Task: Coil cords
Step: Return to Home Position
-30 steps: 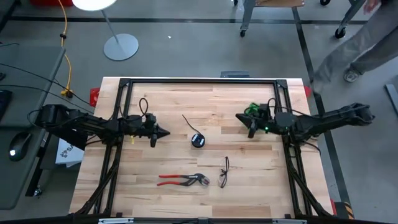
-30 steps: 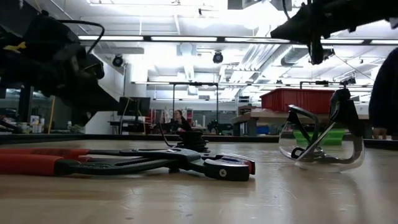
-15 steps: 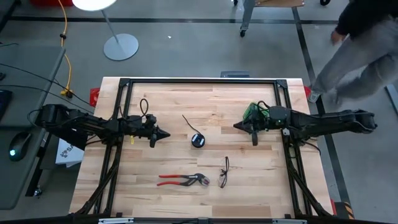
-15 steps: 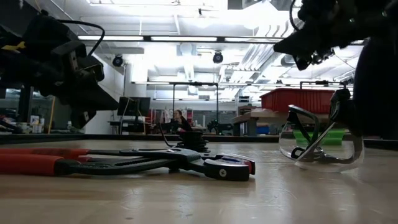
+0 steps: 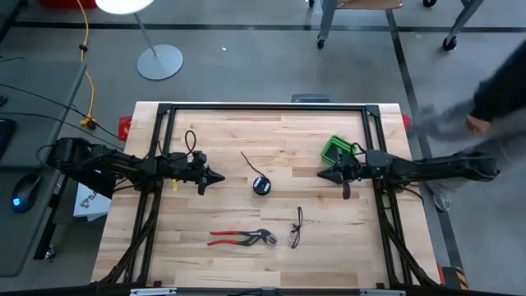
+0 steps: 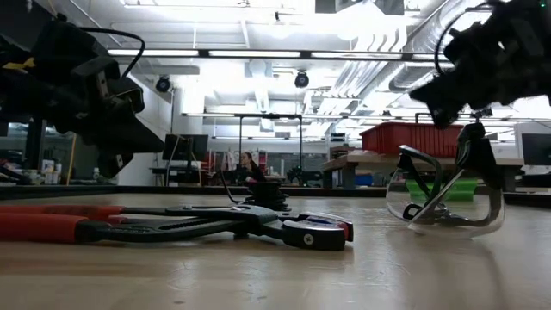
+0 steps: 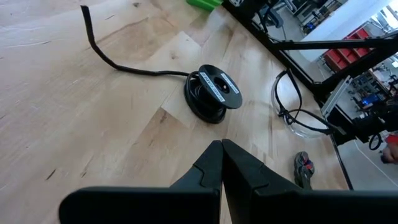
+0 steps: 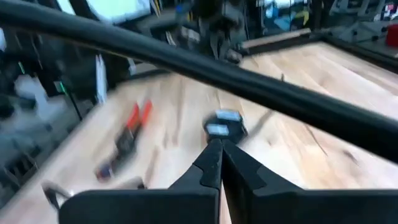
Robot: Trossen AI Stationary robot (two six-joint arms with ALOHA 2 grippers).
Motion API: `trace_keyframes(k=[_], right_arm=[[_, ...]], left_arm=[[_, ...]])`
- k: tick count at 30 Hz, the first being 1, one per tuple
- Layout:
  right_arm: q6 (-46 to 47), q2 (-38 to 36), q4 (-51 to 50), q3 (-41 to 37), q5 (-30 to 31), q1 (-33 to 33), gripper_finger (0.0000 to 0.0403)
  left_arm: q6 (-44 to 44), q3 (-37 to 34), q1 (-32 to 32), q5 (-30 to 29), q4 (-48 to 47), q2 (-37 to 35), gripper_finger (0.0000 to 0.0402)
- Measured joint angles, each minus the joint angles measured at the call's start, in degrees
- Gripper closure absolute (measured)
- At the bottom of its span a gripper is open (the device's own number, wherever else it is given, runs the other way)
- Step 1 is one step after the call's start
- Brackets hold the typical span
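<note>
Left gripper [image 5: 219,176] hovers over the left half of the table [image 5: 271,127], fingers pressed together and empty, tip pointing at the reel [image 5: 261,185]. Right gripper [image 5: 322,174] hovers at the right side, fingers likewise together, holding nothing. The reel lies flat near the table centre, between the grippers and apart from both. The cord [image 5: 247,159] is wound on it, with a short loose tail trailing toward the far edge.

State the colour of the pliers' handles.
Red; the pliers' handles show best in the low view.
</note>
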Motion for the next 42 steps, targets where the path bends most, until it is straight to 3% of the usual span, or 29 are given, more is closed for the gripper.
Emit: trace_keyframes(k=[9, 19, 22, 26, 42], right_arm=[[-7.61, -17.93, -28.06, -0.69, 3.5, 0.0, 0.0403], [-9.73, -30.83, -27.84, -0.96, 8.11, -0.22, 0.0403], [-5.23, -35.04, -27.83, -0.96, 7.49, -0.2, 0.0403], [-0.72, -34.86, -27.6, -0.98, 7.51, -0.4, 0.0403], [-1.02, -34.36, -27.86, -0.98, 7.51, -0.42, 0.0402]], left_arm=[[0.02, 0.02, 0.0, 0.02, -0.04, 0.0, 0.0401], [0.0, 0.09, 0.02, 0.0, 0.05, 0.02, 0.04], [0.03, 0.09, 0.02, 0.0, 0.02, 0.02, 0.04], [0.02, 0.07, 0.02, 0.0, 0.01, 0.01, 0.04], [0.03, 0.04, 0.02, 0.0, 0.35, 0.0, 0.04]])
